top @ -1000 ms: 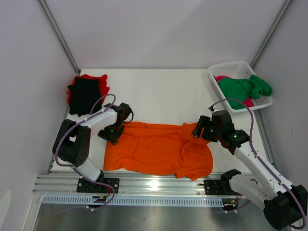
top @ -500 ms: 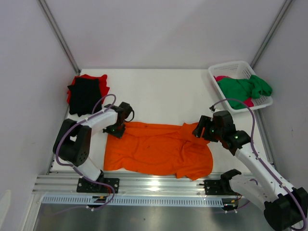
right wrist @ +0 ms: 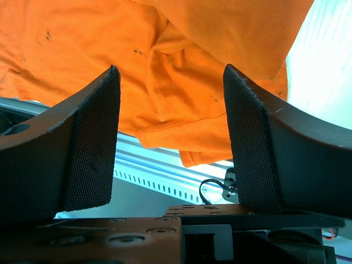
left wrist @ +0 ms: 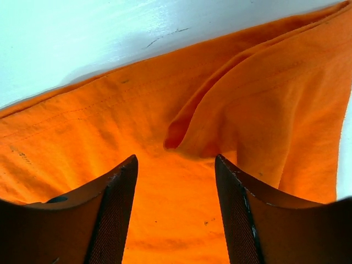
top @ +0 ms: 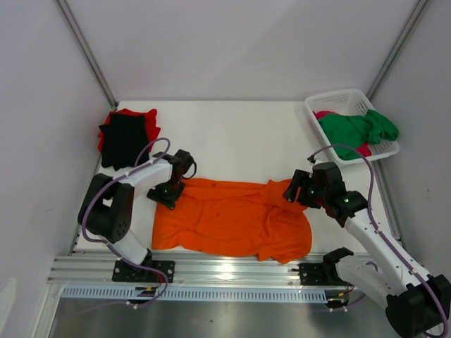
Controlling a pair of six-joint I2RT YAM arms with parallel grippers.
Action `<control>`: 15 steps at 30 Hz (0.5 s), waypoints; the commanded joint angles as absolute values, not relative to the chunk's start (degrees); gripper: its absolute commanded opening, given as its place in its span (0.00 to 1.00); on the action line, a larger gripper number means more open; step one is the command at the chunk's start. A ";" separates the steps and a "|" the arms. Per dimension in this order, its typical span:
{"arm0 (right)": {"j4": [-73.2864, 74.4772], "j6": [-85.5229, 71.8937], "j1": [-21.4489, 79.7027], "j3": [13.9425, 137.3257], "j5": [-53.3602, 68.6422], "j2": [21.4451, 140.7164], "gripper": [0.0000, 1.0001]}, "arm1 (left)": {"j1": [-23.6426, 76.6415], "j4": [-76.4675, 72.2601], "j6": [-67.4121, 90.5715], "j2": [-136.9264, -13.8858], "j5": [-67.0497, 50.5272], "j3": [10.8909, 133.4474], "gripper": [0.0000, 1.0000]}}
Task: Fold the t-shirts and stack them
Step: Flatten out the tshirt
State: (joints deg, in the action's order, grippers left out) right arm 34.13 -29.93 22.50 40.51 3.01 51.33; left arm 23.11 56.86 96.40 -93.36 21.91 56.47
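A bright orange t-shirt (top: pixel 232 220) lies spread and wrinkled near the table's front edge. My left gripper (top: pixel 167 195) hovers at its upper left corner. In the left wrist view it (left wrist: pixel 175 159) is open over orange cloth (left wrist: pixel 82 137), with a raised fold (left wrist: pixel 181 132) just ahead of the fingertips. Open wide, my right gripper (top: pixel 292 191) is at the shirt's upper right corner. Its wrist view shows the jaws (right wrist: pixel 170 69) apart above the orange cloth (right wrist: pixel 165 33), holding nothing. A folded black t-shirt (top: pixel 121 141) rests on a red one (top: pixel 144 118) at the back left.
A white lattice basket (top: pixel 350 98) at the back right holds a green t-shirt (top: pixel 356 128) over a pink one (top: pixel 325 114). White table (top: pixel 232 141) stretches behind the orange shirt. The metal rail (top: pixel 225 271) with both arm bases runs along the front edge.
My left gripper nudged toward the shirt's corner and eased back a little, ending open. The orange shirt lies as before. The right arm has barely moved.
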 commanded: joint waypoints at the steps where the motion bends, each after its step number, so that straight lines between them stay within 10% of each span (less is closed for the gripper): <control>1: 34.45 -29.18 22.15 41.40 2.64 50.36 0.71 | 23.20 58.27 97.21 -93.08 23.38 57.13 0.60; 8: 35.86 -28.57 21.97 41.92 2.02 49.31 0.71 | 23.12 59.85 98.44 -93.52 24.17 57.31 0.51; 15: 35.68 -29.00 21.80 41.92 2.72 49.66 0.71 | 23.12 59.68 99.40 -92.20 25.84 55.02 0.06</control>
State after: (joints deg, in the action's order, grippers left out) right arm 35.77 -29.74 22.09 40.51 2.85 50.17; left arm 23.11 58.72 97.89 -93.38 23.59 56.01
